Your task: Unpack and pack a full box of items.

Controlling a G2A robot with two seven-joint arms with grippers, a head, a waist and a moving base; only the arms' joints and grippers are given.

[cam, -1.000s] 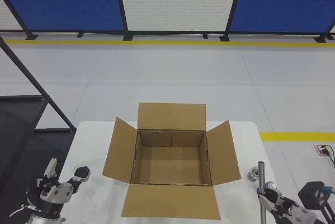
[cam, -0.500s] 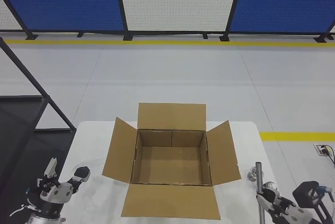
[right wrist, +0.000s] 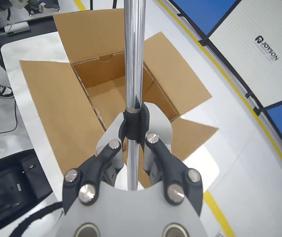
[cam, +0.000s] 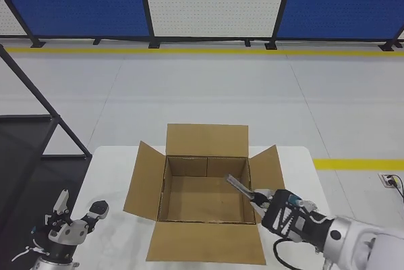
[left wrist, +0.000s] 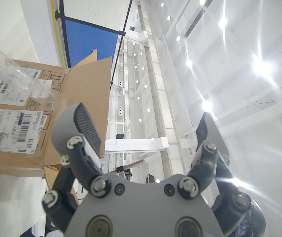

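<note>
The right jaws grip a shiny rod [right wrist: 133,50] that pokes out ahead of them over the open box [right wrist: 47,92]. The left jaws gape, holding nothing.

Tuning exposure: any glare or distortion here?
Left wrist view: ceiling lights flare into streaks beside the left gripper. Right wrist view: yellow floor line bows, wide-angle distortion; metal rod in the right gripper carries bright highlights. Top view: even light on the box.
</note>
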